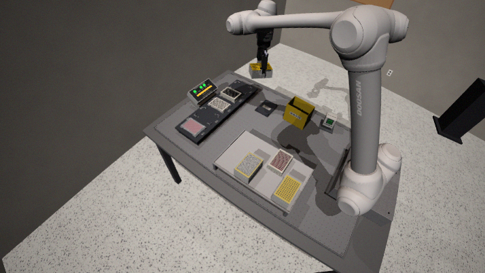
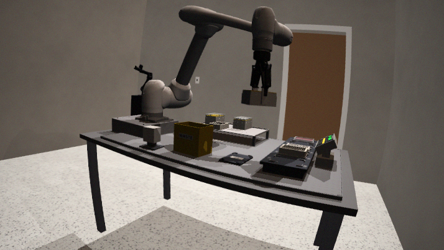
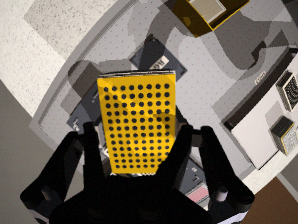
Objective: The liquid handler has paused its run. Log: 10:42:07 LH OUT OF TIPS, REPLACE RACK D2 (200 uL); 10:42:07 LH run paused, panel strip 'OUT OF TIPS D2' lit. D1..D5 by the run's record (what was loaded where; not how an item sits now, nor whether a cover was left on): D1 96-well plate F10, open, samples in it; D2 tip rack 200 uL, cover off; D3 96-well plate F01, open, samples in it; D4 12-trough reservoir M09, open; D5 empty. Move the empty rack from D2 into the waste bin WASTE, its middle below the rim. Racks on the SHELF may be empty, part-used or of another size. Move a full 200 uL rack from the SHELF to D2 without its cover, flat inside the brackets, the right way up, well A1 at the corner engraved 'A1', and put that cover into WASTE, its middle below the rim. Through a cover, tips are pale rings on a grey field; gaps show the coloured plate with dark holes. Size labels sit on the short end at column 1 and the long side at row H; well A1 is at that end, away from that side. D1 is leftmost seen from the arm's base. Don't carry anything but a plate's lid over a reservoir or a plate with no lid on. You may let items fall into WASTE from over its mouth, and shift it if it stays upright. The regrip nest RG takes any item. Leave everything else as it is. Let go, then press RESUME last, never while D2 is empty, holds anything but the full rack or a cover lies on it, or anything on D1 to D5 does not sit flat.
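Observation:
My gripper (image 1: 263, 68) (image 2: 260, 90) (image 3: 141, 115) is shut on the empty tip rack (image 1: 255, 66) (image 2: 252, 99) (image 3: 136, 116). The rack has a yellow plate with rows of dark holes and no tips, and hangs level, high above the table near the deck's far end. The yellow WASTE bin (image 1: 296, 118) (image 2: 193, 140) (image 3: 188, 18) stands upright with an open mouth, off to one side of the rack. On the dark deck (image 1: 211, 118) (image 2: 289, 162) the D2 spot is bare between a pink plate (image 1: 192, 126) and a white plate (image 1: 219, 104).
The shelf (image 1: 234, 149) (image 2: 249, 132) holds a yellow rack with pale rings (image 1: 248, 164), a reddish rack (image 1: 278, 161) and a yellow rack with dark holes (image 1: 287, 189). The reservoir (image 1: 231, 93), panel (image 1: 202, 91) (image 2: 326, 141), regrip nest (image 1: 265, 109) (image 2: 236, 158) and RESUME button box (image 1: 331, 119) (image 2: 152, 135) stand around.

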`<state>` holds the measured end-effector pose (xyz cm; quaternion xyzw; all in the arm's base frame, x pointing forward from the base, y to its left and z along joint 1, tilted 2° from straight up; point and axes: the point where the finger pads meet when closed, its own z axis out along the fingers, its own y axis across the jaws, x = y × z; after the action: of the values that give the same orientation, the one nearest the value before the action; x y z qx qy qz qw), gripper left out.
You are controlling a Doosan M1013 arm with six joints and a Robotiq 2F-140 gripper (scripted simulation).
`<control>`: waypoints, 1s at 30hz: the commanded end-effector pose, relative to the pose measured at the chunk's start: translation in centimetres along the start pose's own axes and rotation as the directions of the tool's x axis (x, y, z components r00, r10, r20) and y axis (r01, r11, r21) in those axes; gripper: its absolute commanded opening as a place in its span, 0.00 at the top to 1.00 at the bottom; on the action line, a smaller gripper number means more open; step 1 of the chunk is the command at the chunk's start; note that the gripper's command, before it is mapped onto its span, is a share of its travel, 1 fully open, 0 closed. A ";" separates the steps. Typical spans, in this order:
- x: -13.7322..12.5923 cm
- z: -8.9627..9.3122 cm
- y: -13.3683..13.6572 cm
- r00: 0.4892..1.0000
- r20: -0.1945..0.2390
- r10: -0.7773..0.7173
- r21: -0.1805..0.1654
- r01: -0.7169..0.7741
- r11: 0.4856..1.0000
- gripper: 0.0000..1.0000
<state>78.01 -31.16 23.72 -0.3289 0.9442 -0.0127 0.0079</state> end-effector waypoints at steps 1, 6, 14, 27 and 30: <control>0.0 0.0 0.0 0.998 0.000 0.063 0.000 -0.063 0.998 1.00; 0.4 0.0 -0.3 0.994 0.000 0.113 0.000 -0.113 0.994 1.00; 3.3 0.0 -3.1 0.963 0.000 0.270 0.000 -0.270 0.963 1.00; 3.4 0.0 -3.2 0.881 0.000 0.474 0.000 -0.474 0.881 1.00; 3.4 0.0 -3.2 0.851 0.000 0.526 0.000 -0.526 0.851 1.00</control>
<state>77.30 -35.81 23.79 -0.0797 0.9967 -0.0102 0.0109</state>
